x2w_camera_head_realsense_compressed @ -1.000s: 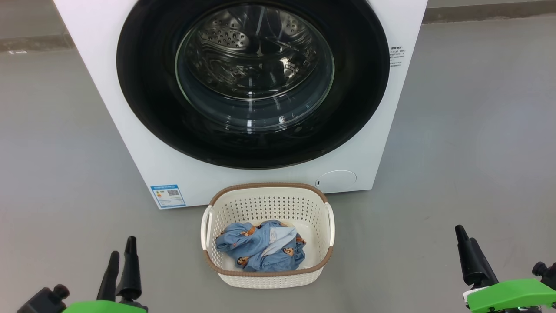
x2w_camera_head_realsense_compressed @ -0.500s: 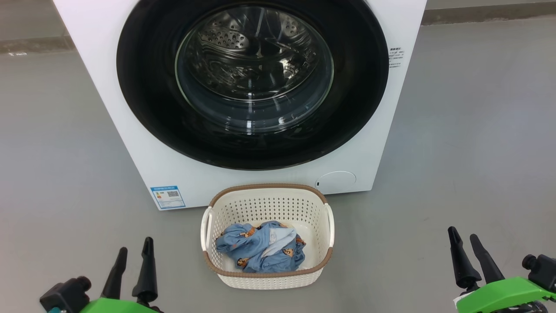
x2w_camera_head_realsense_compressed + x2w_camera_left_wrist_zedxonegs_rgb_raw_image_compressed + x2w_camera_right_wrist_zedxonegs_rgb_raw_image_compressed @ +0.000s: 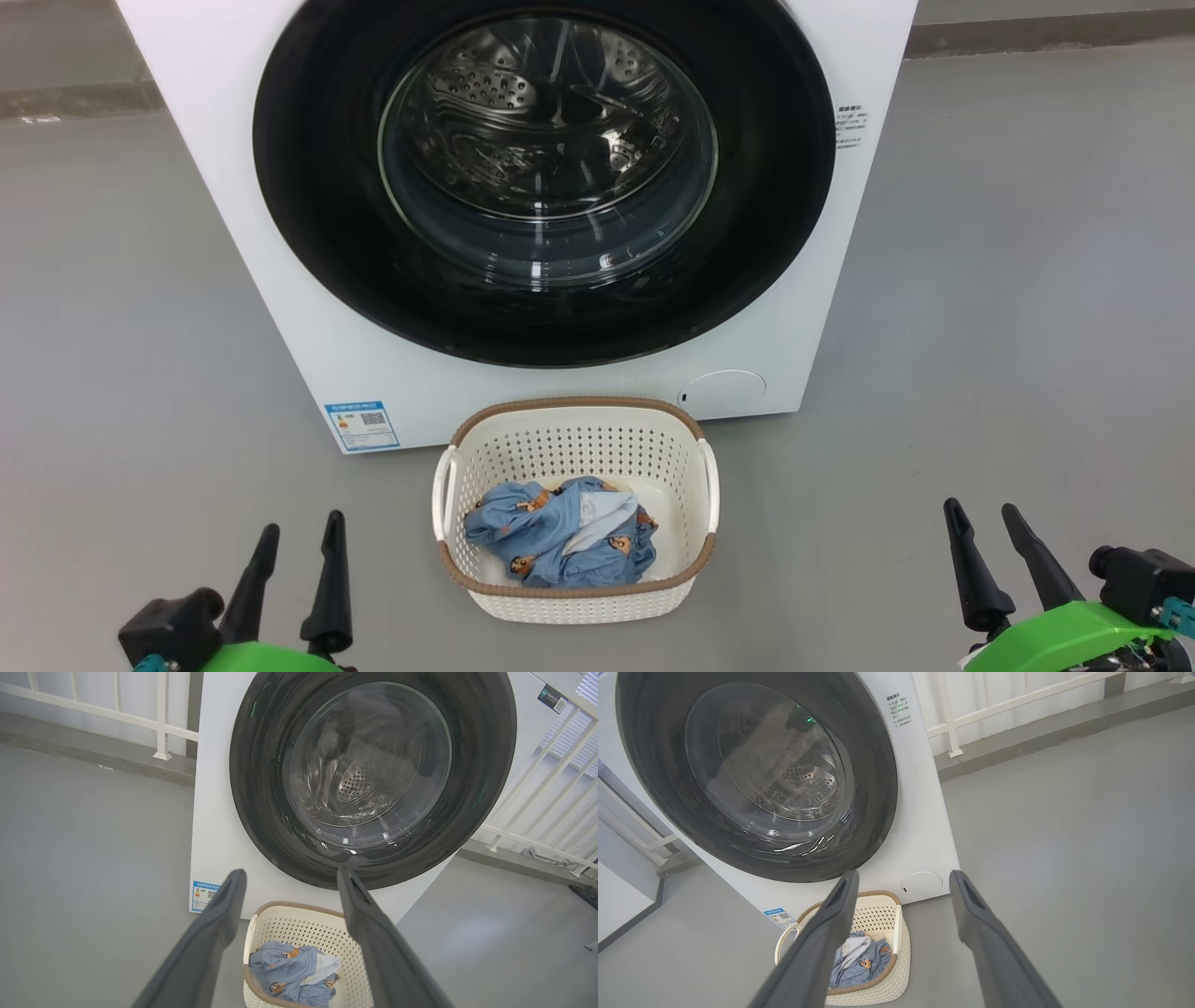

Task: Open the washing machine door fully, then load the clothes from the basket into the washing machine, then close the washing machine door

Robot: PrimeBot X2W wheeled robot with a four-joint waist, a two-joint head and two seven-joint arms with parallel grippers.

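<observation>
soft even light, glints on washing machine door point(image 3: 546, 177)

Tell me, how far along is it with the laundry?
Nothing looks done yet: the washing machine door is shut and the clothes lie in the basket. In hand: the left claw and right claw hover open and empty. Left to do: open the door, load, close it.

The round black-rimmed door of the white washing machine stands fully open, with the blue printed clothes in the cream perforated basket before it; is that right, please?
Not quite: the head view shows the round black-rimmed door shut. The blue printed clothes do lie in the cream perforated basket before the white washing machine.
</observation>
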